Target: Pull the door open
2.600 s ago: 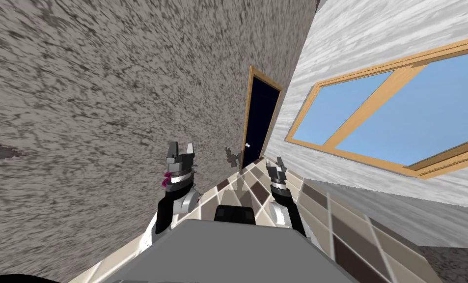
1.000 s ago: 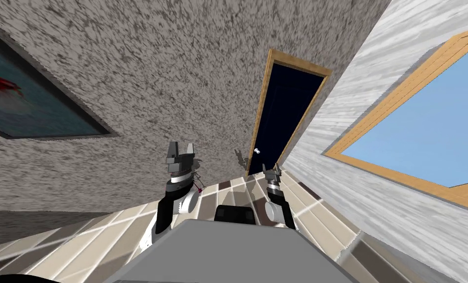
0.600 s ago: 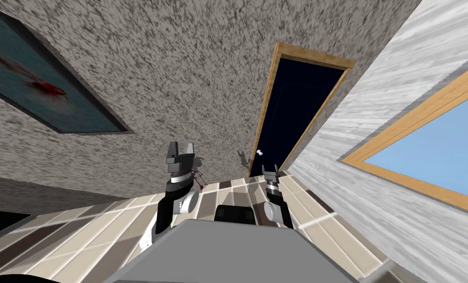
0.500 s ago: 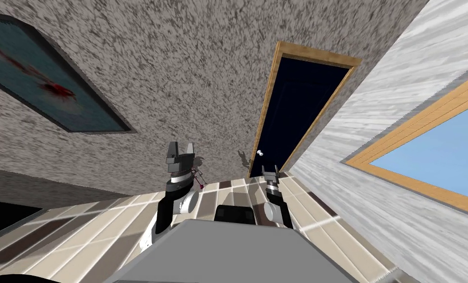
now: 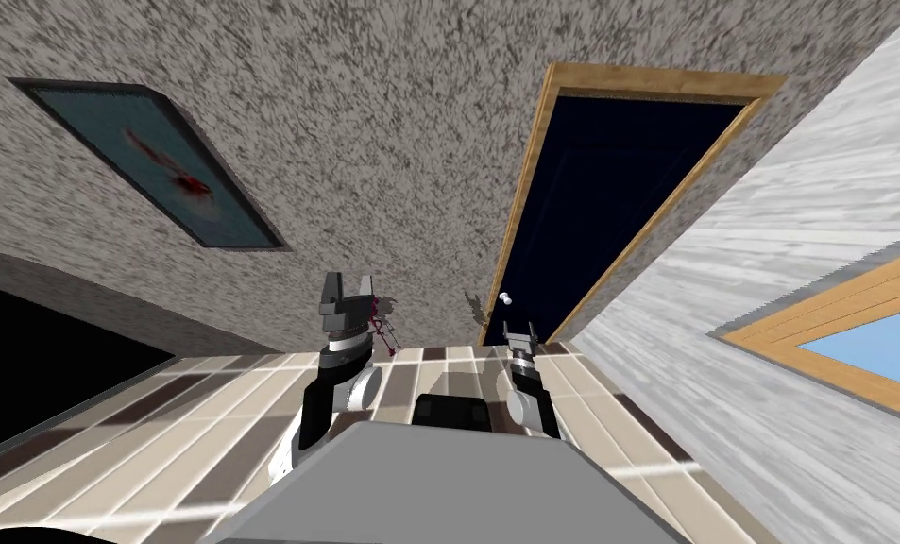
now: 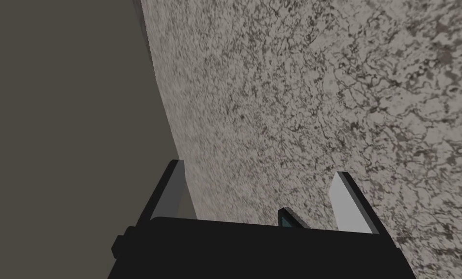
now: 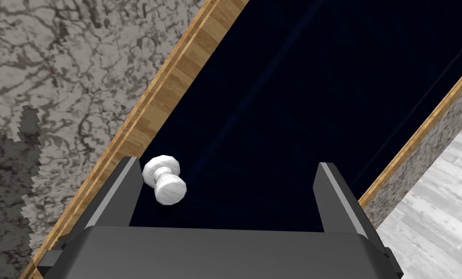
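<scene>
**Rolling closer to the dark door (image 5: 618,198)**

Compared with the head view of half a second ago, the whole scene is shifting, which is my own move. I am driving nearer and turning. The door is looming larger in its wooden frame (image 5: 523,189), and the framed picture (image 5: 169,175) on the speckled wall (image 5: 344,142) is sliding towards the middle. Both arms are keeping the same pose in front of me.

The door, a very dark blue, is filling its frame straight ahead and slightly to my right. Its white knob (image 5: 505,298) is sitting low on the side nearest the speckled wall. The right gripper (image 5: 519,331) is pointing at the door just below that knob and is not grasping it. In the right wrist view its fingers (image 7: 123,189) are standing spread wide, with the knob showing just inside the finger nearer the frame.

The left gripper (image 5: 348,283) is reaching up towards the speckled wall, well apart from the door. Its fingers (image 6: 346,198) are also spread and holding nothing.

Beige and brown floor tiles (image 5: 202,416) are running below the wall. A black area (image 5: 32,359) is showing at my far left. A wood-framed window (image 5: 854,331) is sitting in the pale streaked wall (image 5: 797,246) on my right.
</scene>
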### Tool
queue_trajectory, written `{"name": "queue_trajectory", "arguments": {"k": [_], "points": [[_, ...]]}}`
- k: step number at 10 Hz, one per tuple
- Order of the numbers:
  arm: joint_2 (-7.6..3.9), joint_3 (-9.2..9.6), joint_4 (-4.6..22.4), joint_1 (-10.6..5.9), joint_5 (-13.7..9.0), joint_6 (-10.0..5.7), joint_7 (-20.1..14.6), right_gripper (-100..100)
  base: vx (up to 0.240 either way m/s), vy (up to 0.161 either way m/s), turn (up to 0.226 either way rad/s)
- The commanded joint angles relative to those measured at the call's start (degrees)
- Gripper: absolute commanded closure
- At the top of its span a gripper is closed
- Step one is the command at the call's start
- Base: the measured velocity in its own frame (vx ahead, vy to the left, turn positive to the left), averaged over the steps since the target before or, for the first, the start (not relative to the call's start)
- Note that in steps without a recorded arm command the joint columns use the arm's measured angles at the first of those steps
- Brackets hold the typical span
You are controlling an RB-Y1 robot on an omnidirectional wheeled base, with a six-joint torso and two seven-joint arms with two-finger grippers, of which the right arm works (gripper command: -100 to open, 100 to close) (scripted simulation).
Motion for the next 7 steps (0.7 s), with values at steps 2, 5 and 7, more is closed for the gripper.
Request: {"name": "queue_trajectory", "arguments": {"k": [2, 5, 7], "points": [[-0.19, 0.42, 3.5, -1.00, -3.0, -0.85, -3.4, -100, 0.008, -0.165, 0.287], [-0.35, 0.79, 6.6, -1.88, -5.4, -1.69, -6.2, -100, 0.008, -0.124, 0.178], [-0.48, 1.14, 9.5, -2.72, -7.7, -2.49, -8.8, -100, 0.009, -0.127, 0.248]]}}
